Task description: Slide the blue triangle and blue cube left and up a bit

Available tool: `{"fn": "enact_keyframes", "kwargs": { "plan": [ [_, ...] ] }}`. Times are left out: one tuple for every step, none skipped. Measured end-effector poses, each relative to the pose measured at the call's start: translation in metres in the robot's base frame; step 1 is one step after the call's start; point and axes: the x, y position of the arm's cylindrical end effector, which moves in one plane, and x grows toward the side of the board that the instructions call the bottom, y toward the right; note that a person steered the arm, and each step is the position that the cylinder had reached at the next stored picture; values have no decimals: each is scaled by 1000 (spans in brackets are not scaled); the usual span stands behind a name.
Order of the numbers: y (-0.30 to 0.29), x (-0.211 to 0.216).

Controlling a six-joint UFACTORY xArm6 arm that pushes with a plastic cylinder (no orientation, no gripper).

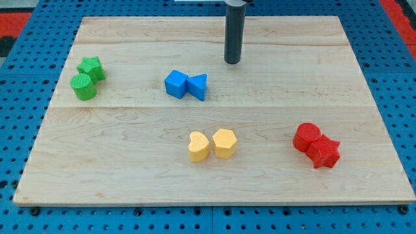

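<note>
A pale wooden board (130, 39) with visible plank seams is laid on a blue pegboard surface (19, 71) dotted with holes. Near the board's left edge, a green star-shaped block (91, 67) is seen touching a green cylinder block (83, 86), the cylinder being set just below and slightly to the view's left of the star. Toward the view's bottom, near the middle, a yellow heart-shaped block (198, 146) is placed just beside a yellow hexagonal block (224, 143), the heart on the left. At the view's lower right, a red cylinder block (305, 137) is pressed against a red star-shaped block (324, 153).
</note>
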Motion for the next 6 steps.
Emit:
{"fn": "enact_keyframes", "kwargs": {
  "plan": [
    [0,0],
    [0,0],
    [0,0],
    [7,0],
    [9,-1],
    [14,-11]
  ]
}}
